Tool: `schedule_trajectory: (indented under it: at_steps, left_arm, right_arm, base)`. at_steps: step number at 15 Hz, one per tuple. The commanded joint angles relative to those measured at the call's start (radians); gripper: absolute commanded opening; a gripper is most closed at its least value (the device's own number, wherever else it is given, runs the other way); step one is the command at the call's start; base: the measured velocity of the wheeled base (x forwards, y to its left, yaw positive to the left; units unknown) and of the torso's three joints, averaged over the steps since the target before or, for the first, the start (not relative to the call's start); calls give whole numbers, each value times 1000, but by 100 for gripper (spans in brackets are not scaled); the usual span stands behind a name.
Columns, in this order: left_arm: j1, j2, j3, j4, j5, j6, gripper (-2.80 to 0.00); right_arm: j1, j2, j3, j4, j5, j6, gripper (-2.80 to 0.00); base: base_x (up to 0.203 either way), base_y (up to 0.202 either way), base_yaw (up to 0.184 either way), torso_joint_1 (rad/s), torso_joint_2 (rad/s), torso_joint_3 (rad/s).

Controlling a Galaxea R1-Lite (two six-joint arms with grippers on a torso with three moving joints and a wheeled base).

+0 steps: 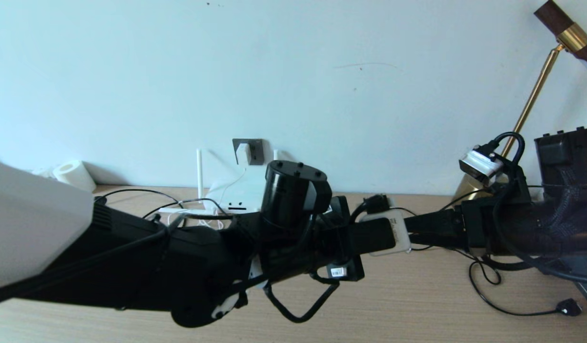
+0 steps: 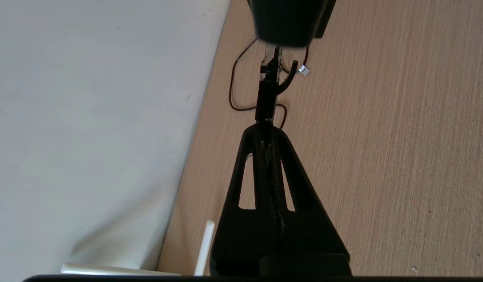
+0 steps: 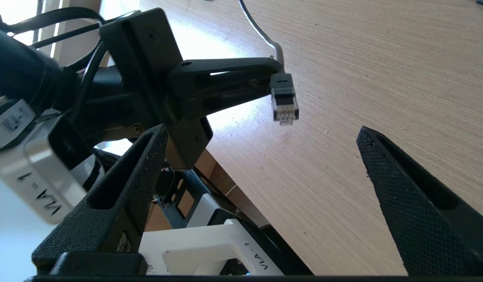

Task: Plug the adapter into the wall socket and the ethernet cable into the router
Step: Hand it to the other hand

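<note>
my left gripper (image 3: 271, 76) is clamped on the ethernet cable (image 3: 284, 98) just behind its plug, over the table (image 3: 363, 78), between my two arms. in the right wrist view the plug's long axis runs across the fingers, clear tip pointing down toward the wood, the cable trailing away up behind. my right gripper (image 3: 261, 188) faces it, jaws spread wide, holding nothing. the adapter (image 1: 242, 153) sits in the socket (image 1: 249, 151) on the wall, with the router (image 1: 231, 193) just below it at the table's back edge.
</note>
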Motion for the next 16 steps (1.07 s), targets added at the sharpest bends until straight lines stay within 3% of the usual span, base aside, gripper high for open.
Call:
schedule_trajectory:
  at_steps: [1, 5, 6, 16]
  left_arm:
    - [-2, 5, -3, -3, -2, 3, -280]
    - [-5, 4, -1, -4, -7, 2, -280]
    - [-9, 2, -1, -5, -7, 2, -280]
    - [-15, 11, 9, -26, -8, -4, -280]
  right_arm:
    - [0, 24, -4, -7, 5, 2, 0]
    - [0, 45, 4, -37, 5, 1, 0]
    - [0, 45, 3, -38, 5, 1, -280]
    - [4, 29, 13, -35, 1, 1, -280]
  base:
    - [0, 0, 0, 0, 0, 0]
    - [0, 0, 0, 0, 0, 0]
    - [0, 0, 0, 0, 0, 0]
    - [0, 0, 0, 0, 0, 0]
